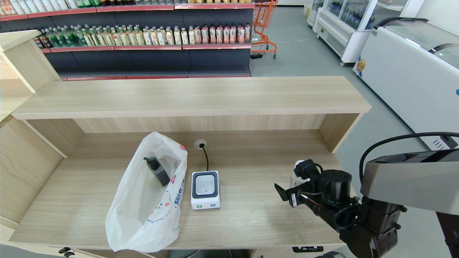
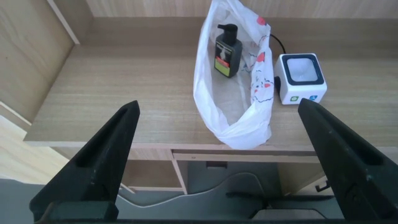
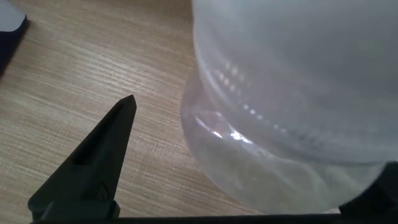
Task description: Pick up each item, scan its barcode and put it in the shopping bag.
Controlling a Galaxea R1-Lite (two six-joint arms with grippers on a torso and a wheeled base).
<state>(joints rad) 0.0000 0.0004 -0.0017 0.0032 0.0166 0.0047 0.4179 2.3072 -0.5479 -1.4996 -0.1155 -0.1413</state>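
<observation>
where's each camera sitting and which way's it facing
Head view: on the head, facing forward and down at the light wooden counter, white plastic shopping bag and white box-shaped scanner; the right gripper shows at a translucent plastic bottle.
Left wrist view: off the counter's near edge, facing the bag and the dark pump bottle inside; left gripper open wide.
Right wrist view: low over the counter, close on the translucent bottle; one black finger shows.
Shared: head and left wrist both show bag, pump bottle, scanner.
</observation>
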